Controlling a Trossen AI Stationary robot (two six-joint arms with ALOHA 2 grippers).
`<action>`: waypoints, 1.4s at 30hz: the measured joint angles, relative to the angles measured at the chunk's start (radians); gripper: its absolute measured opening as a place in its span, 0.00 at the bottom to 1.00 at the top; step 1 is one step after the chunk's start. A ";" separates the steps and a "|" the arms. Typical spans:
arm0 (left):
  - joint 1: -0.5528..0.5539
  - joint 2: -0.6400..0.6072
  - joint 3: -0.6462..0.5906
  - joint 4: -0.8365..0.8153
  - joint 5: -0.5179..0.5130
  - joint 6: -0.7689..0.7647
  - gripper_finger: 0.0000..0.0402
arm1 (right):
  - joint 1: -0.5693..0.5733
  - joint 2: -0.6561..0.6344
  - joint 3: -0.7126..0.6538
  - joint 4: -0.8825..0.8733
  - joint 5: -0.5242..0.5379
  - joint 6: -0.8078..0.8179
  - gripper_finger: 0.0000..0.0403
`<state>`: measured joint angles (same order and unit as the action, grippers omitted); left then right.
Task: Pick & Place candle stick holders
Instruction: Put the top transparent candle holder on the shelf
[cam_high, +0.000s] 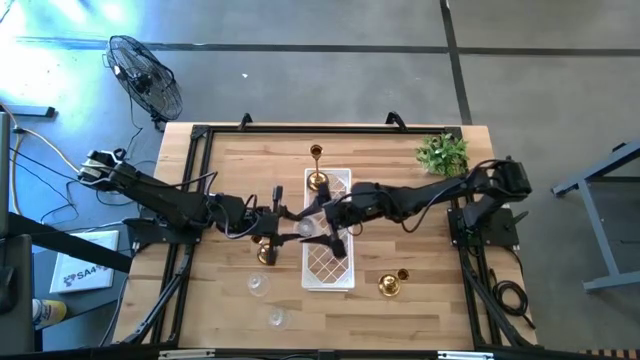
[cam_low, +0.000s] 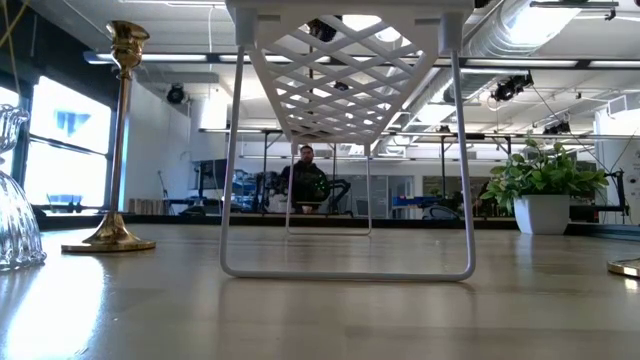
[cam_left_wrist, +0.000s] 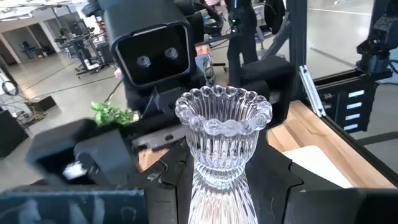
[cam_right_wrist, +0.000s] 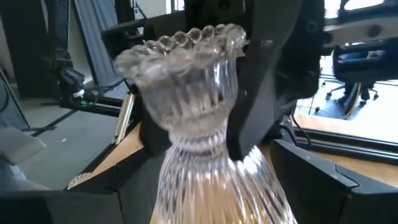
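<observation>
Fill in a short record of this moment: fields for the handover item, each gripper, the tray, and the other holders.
handover item: clear glass candle holder, upright, between both grippers over the tray's left edge
left gripper: closed on its lower body
right gripper: around the same holder
white lattice tray: mid-table
tall brass holder: at tray's far end
glass holders: two, left of tray
short brass holder: right of tray
</observation>
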<state>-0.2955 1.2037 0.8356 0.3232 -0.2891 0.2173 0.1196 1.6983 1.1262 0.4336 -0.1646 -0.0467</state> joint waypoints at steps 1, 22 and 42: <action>0.000 0.000 0.000 0.003 0.001 0.000 0.28 | 0.003 0.014 0.015 -0.002 0.001 -0.012 0.70; 0.001 0.001 0.001 0.000 0.014 0.011 0.28 | 0.038 0.039 0.094 -0.129 0.086 -0.099 0.66; 0.001 -0.003 0.006 -0.005 0.012 0.022 0.48 | 0.040 0.041 0.090 -0.166 0.083 -0.112 0.63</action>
<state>-0.2943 1.2003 0.8413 0.3180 -0.2774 0.2397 0.1596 1.7397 1.2163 0.2676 -0.0818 -0.1584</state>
